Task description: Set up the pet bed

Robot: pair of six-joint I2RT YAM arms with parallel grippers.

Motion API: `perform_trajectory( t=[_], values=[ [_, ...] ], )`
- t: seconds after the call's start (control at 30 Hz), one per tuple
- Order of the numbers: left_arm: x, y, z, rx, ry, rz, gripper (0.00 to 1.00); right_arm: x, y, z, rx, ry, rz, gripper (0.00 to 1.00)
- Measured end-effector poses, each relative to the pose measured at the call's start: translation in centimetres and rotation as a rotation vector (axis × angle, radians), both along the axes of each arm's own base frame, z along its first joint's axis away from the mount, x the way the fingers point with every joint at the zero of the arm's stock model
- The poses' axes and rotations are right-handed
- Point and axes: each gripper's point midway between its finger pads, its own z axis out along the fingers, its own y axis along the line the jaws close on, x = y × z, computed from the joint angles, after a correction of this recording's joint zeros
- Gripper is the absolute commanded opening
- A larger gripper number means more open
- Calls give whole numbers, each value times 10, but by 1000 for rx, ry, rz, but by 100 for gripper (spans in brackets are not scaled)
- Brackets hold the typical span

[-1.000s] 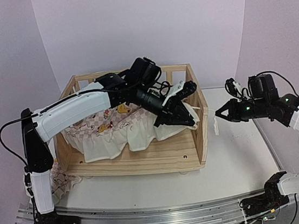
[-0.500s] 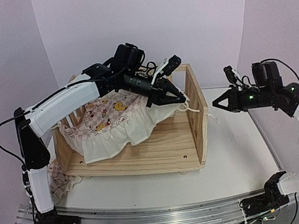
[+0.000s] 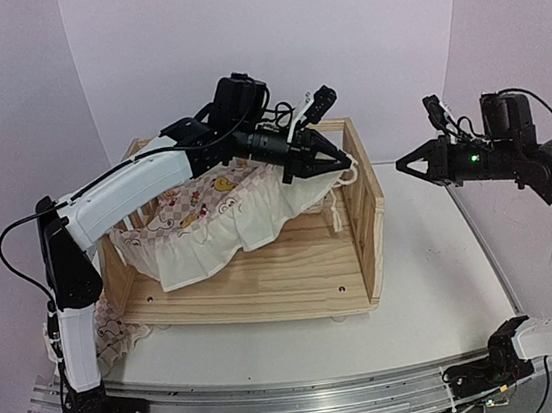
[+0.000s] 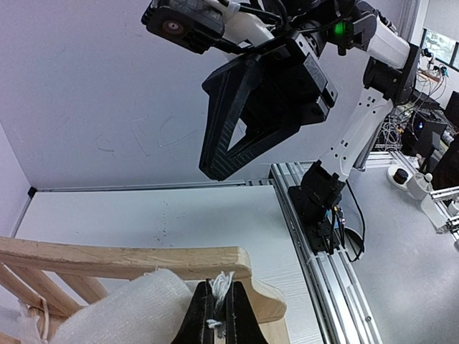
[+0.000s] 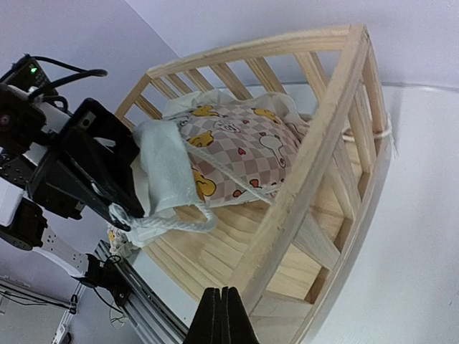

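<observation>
Top external: left gripper (image 3: 343, 163) clamped string (image 4: 219, 285) of cushion (image 3: 208, 230) at frame (image 3: 267, 293) right rail (image 3: 369, 205); right gripper (image 3: 404, 164) closed, well apart over bench (image 3: 436, 277).

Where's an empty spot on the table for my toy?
Bare table right of the wooden frame, under the right pincer, and a strip before the frame. Crowded inside the frame: cushion and left pincer.

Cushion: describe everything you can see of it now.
The cushion is cream fabric with a ruffled edge, its top in pink-white checks with yellow ducks and red motifs. It lies rumpled inside the pine frame, ruffle draped over the floor. The left gripper is shut on its right corner by the tie string, up at the right rail.
</observation>
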Motion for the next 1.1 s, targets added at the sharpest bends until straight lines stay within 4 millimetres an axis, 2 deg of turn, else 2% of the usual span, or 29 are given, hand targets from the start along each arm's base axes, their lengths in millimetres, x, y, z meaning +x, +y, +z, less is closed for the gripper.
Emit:
perform_trajectory(
  t=[0.1, 0.33, 0.43, 0.5, 0.57, 0.6, 0.63, 0.67, 0.73, 0.8, 0.83, 0.9, 0.93, 1.0, 1.1],
  values=[
    [-4, -2, -7, 16, 9, -9, 0, -2, -1, -18, -16, 52, -3, 0],
    [-15, -2, -18, 50, -10, -40, 0, -6, 9, -21, -12, 68, 38, 1],
    [-22, 7, -40, 106, -12, -54, 0, -10, 23, -23, -35, 61, 72, 12],
    [-30, 19, -67, 163, -8, -61, 1, -9, 27, -25, -57, 47, 64, 20],
    [-40, 32, -100, 236, -7, -68, 14, 0, 23, -25, -82, 35, 19, 29],
    [-44, 37, -116, 271, -12, -68, 25, 6, 20, -24, -98, 26, -10, 38],
    [-48, 41, -130, 303, -20, -75, 37, 11, 18, -23, -107, 23, -31, 42],
    [-53, 41, -139, 325, -39, -87, 48, 19, 17, -21, -116, 21, -60, 47],
    [-65, 43, -150, 361, -50, -115, 59, 34, 16, -15, -142, 2, -98, 52],
    [-74, 42, -148, 364, -74, -144, 69, 48, 17, -9, -162, -14, -126, 55],
    [-77, 41, -143, 363, -83, -152, 73, 55, 17, -6, -175, -20, -139, 60],
    [-75, 40, -122, 352, -96, -138, 78, 72, 17, -2, -194, -27, -159, 70],
    [-70, 39, -108, 340, -107, -117, 80, 82, 16, 0, -200, -26, -172, 71],
    [-50, 40, -70, 304, -142, -35, 83, 103, 10, 0, -208, -13, -208, 71],
    [-1, 58, -7, 236, -204, 164, 88, 133, 1, -2, -218, 1, -256, 72]
  ],
)
